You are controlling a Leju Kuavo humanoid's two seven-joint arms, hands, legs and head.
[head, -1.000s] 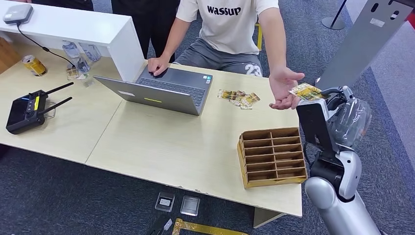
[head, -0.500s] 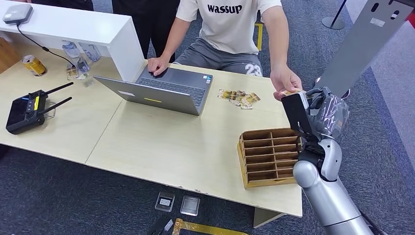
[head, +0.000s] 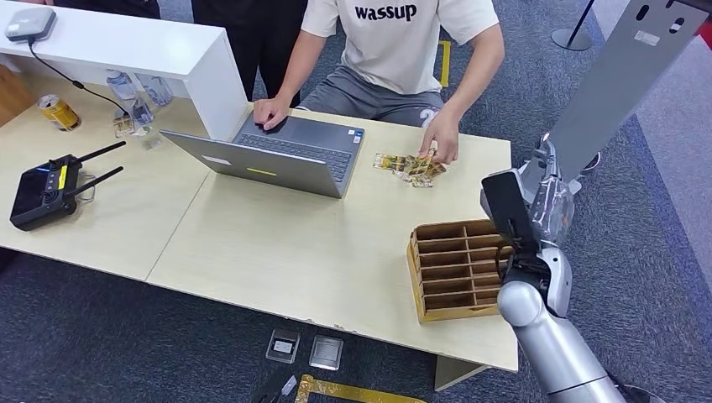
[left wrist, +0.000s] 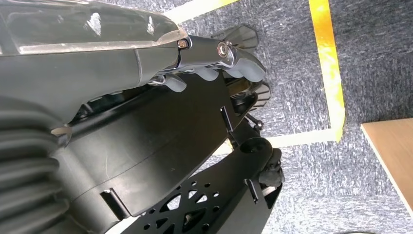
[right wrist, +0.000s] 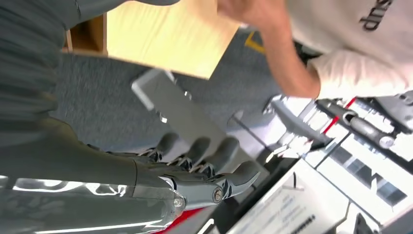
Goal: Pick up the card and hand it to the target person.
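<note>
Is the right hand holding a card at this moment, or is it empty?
Empty. The right hand shows fingers apart with nothing between them, and the person's hand rests on the cards on the table.

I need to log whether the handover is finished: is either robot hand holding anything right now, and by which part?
Nothing is held. The right hand has its fingers apart and bare; the left hand hangs with nothing in it.

Bright even light, right wrist view blurred (motion)

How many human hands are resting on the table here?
2: one person's hand on the open grey laptop, the other hand on the loose pile of yellow cards. None appear hidden.
</note>
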